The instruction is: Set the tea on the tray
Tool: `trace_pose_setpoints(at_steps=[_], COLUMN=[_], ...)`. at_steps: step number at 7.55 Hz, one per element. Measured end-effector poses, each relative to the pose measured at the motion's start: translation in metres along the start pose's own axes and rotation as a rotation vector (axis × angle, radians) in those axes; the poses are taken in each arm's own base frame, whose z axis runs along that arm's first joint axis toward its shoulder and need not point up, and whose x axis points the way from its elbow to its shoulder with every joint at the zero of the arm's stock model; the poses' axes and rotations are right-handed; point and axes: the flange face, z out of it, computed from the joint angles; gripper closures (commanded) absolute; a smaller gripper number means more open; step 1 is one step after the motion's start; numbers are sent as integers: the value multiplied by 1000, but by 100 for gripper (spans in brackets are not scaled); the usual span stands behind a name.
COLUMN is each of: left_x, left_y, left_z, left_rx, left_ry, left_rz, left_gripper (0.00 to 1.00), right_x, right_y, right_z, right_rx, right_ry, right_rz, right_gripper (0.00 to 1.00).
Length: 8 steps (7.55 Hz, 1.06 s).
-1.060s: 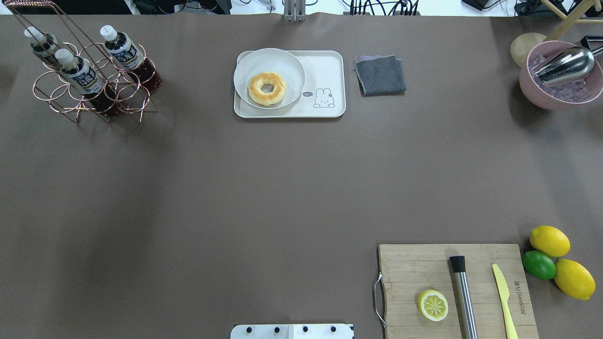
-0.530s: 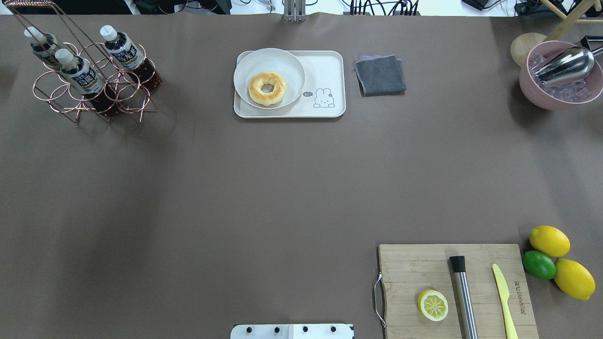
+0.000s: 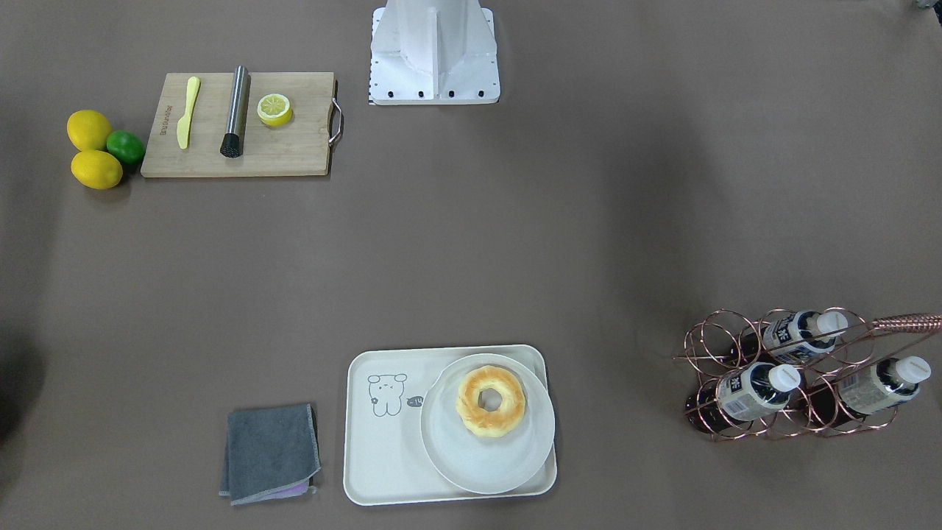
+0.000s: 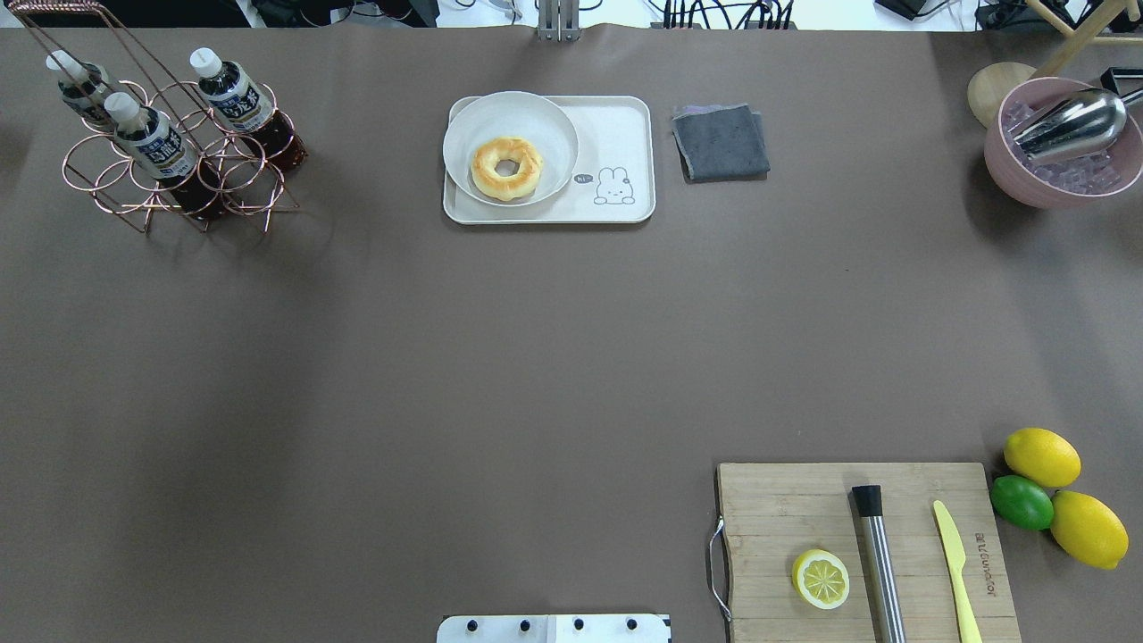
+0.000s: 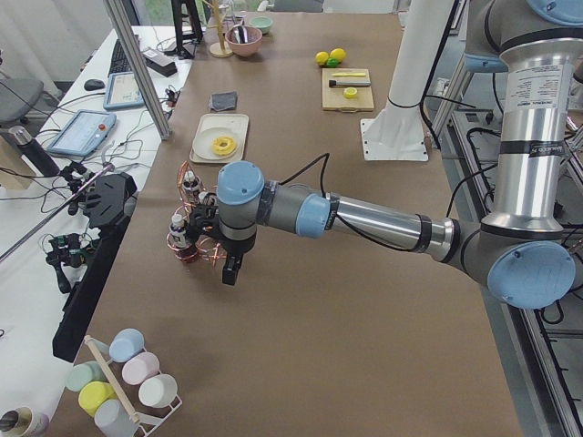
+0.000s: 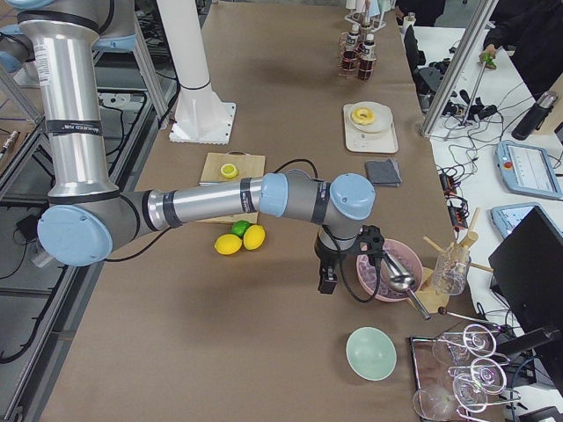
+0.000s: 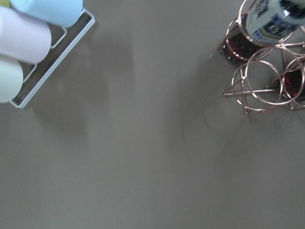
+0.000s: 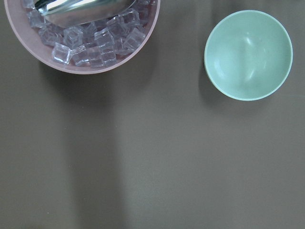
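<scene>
The tea point(image 4: 156, 147) stands upright in the copper wire rack point(image 4: 107, 179), far left. My left gripper point(image 5: 230, 270) hangs just beside it, nearer than my right gripper point(image 6: 327, 283). Whether it is spread or closed, I cannot tell.

Between the earlier overhead pictures and now, no change shows. The tea bottles point(image 4: 234, 96) at upper left, the tray point(image 4: 616, 125) at top centre and all else on the bench point(image 4: 536, 357) lie alike. The other views have no earlier picture to compare.
</scene>
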Motion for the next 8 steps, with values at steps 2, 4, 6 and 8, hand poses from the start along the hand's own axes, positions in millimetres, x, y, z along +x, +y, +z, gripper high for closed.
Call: trace_pose_setpoints(at_steps=[2,4,6,8], left_x=[39,96,152,178], left_y=[-10,-30,-35,-40], left_z=[-4,9,-4,-7], left_rx=[64,54,95,124], left_ry=[19,61,99,105], left_rz=[108,-8,10,56], left_gripper=[2,2,2,2], right_x=[0,1,4,9], right_y=[1,1,2,4], right_z=[0,-1,-4,-6], right_rx=[0,3,9,13], right_ry=[0,3,5,5], right_rz=[-2,-5,-5,2], right_gripper=[0,0,0,0])
